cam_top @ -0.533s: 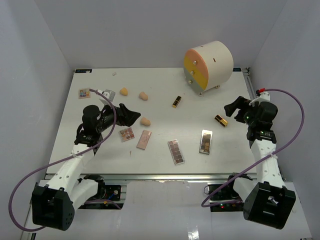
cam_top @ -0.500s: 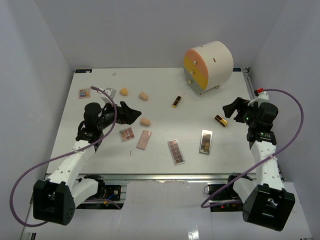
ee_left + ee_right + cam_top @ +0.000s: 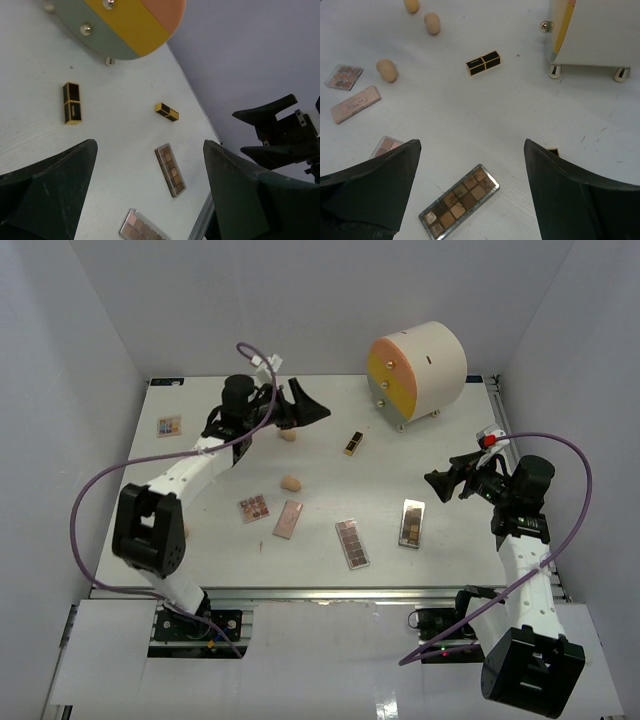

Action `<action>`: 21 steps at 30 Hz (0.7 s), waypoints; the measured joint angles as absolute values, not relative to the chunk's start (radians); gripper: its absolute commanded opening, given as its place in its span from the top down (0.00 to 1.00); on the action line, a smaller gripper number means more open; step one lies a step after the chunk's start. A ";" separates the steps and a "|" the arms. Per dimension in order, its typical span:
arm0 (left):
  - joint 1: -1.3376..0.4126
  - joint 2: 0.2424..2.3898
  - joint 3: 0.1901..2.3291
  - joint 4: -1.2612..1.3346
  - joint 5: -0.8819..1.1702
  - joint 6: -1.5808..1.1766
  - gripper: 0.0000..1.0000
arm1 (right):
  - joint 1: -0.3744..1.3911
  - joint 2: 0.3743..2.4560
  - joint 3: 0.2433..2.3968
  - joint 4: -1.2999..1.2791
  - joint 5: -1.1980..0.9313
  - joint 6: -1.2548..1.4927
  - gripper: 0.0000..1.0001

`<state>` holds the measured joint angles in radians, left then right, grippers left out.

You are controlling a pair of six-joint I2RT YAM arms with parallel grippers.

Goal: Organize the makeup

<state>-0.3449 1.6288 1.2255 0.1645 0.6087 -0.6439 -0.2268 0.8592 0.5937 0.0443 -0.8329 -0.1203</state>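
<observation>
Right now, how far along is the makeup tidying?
Done: nothing visibly. The palettes, a lipstick and sponges lie scattered across the table, apart from the round drawer unit. In hand: nothing. The left gripper and right gripper are both open and empty above the table. Left: gathering everything.

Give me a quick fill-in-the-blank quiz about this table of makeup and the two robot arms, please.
1. The left claw and right claw are both ___ and hold nothing.
2. The right wrist view shows ___ peach sponges on the table.
3. The lipstick is black and ___.
Missing words: open; three; gold.
</observation>
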 measured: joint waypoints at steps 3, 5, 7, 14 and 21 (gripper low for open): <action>-0.397 1.793 1.435 0.161 0.595 -0.676 0.02 | -0.228 0.865 0.598 0.037 -0.847 -0.137 0.10; -0.429 1.890 1.567 0.141 0.585 -0.703 0.02 | -0.228 0.873 0.602 0.032 -0.863 -0.139 0.10; -0.453 2.015 1.729 0.145 0.576 -0.725 0.02 | -0.229 0.887 0.608 0.031 -0.887 -0.139 0.10; -0.496 2.349 2.077 0.187 0.541 -0.883 0.03 | -0.230 0.908 0.608 0.029 -0.955 -0.131 0.10; -0.516 2.550 2.229 0.235 0.444 -1.032 0.10 | -0.230 0.901 0.608 0.036 -0.973 -0.121 0.10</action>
